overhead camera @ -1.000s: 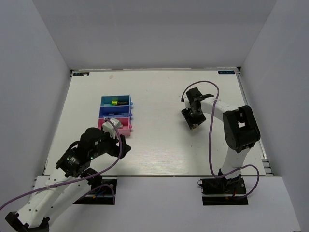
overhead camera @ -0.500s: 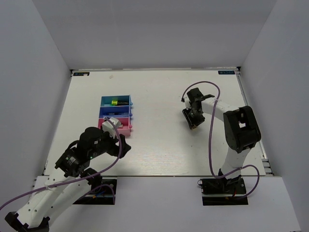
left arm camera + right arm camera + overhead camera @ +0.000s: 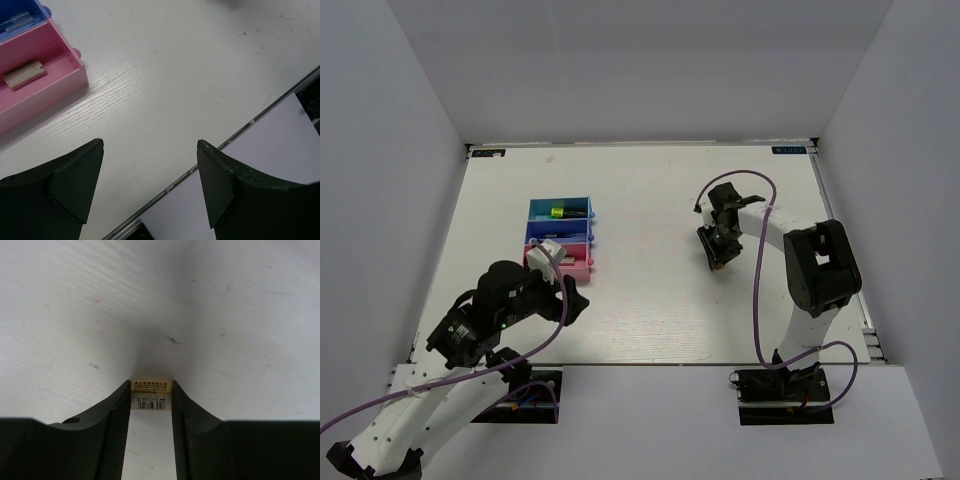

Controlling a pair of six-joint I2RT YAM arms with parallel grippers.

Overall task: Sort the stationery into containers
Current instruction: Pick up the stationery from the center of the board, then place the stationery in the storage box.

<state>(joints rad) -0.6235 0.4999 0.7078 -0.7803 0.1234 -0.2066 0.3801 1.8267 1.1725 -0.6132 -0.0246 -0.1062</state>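
My right gripper [image 3: 151, 383] is shut on a small cream piece with a barcode label [image 3: 151, 395], held close over the white table; in the top view it is right of centre [image 3: 716, 260]. My left gripper [image 3: 150, 145] is open and empty over the table near the front edge, just in front of the pink tray [image 3: 55, 92], which holds another cream piece [image 3: 25, 75]. In the top view the light blue tray [image 3: 537, 206], dark blue tray [image 3: 536, 230] and pink tray [image 3: 579, 263] stand side by side. A black highlighter with a green-yellow end [image 3: 559, 211] lies in the light blue tray.
The dark blue tray [image 3: 22, 27] shows at the top left of the left wrist view with something pale and thin inside. The table's front edge and metal rail [image 3: 260, 117] run just under my left gripper. White walls enclose the table on three sides.
My right gripper has closed on the cream piece. My left arm has risen a little in front of the pink tray.
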